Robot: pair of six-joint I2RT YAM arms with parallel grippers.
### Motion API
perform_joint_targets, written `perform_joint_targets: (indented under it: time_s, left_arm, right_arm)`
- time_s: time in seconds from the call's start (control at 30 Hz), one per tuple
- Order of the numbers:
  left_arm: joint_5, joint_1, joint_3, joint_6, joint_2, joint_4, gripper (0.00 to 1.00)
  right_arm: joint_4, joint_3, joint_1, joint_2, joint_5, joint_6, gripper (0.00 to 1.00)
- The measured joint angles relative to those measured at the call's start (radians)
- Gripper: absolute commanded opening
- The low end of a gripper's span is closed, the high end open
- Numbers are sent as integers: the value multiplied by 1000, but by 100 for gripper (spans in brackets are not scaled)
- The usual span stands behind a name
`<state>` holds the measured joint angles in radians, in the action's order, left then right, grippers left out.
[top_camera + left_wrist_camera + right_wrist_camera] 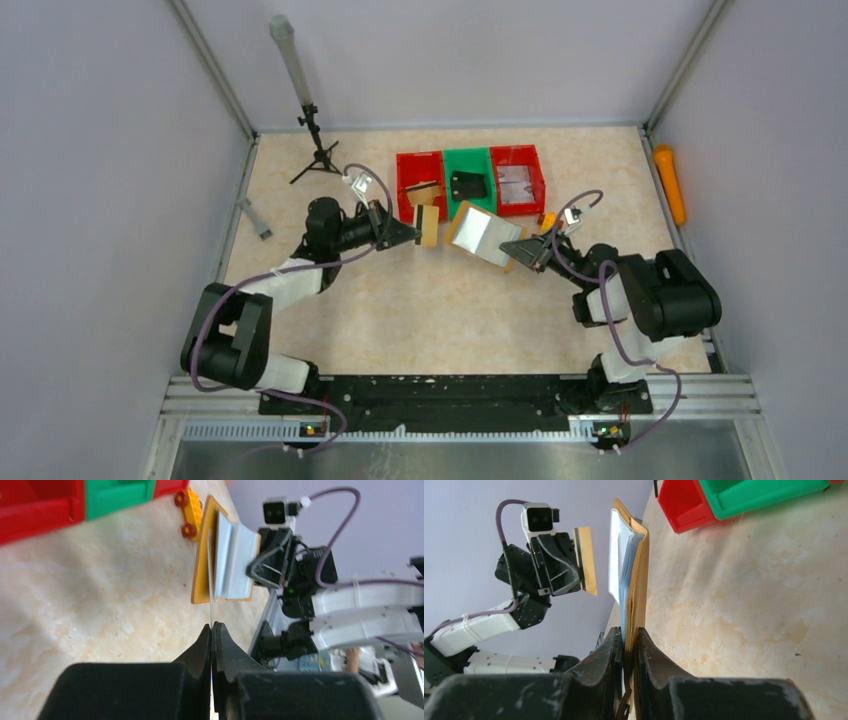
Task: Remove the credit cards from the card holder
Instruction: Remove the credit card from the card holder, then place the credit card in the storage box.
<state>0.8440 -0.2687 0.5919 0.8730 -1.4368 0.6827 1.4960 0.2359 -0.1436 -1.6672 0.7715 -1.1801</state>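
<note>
- From above, the left gripper (414,232) had its jaws pinching a tan credit card (428,225), held just in front of the left-hand red bin (420,165). The right gripper (514,250) held the open card holder (480,232), grey lining upward, above the counter (400,310) near the green bin (468,160).
- In the left wrist view, the jaws were pressed together on the card, seen edge-on. The holder stood beyond it, apart.
- In the right wrist view, the jaws clamped the holder's near edge. Whether cards sat inside could not be told.
</note>
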Motion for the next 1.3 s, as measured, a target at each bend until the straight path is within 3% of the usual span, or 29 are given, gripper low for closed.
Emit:
perform_joint_targets:
  time_s: [0.17, 0.3, 0.47, 0.67, 0.83, 1.07, 1.3]
  left_arm:
    - [-133, -5, 132, -129, 44, -261, 0]
    - [-318, -43, 298, -280, 48, -505, 0]
    - [-552, -134, 429, -489, 44, -652, 0]
    - [-795, -237, 498, -849, -26, -674, 0]
    - [-847, -279, 506, -1196, -105, -632, 0]
    - [-943, -295, 573, -1510, -249, -607, 0]
    - [-1003, -309, 643, -1703, -378, -586, 0]
  right_arm:
    - [-100, -24, 32, 127, -47, 64, 0]
    - [-275, -36, 37, 329, -124, 161, 0]
    - [-537, -50, 39, 632, -274, 303, 0]
    - [-714, -84, 40, 839, -425, 408, 0]
    - [-763, -103, 40, 846, -465, 436, 0]
    - [-752, -113, 40, 805, -457, 438, 0]
    - [-715, -119, 40, 792, -444, 437, 0]
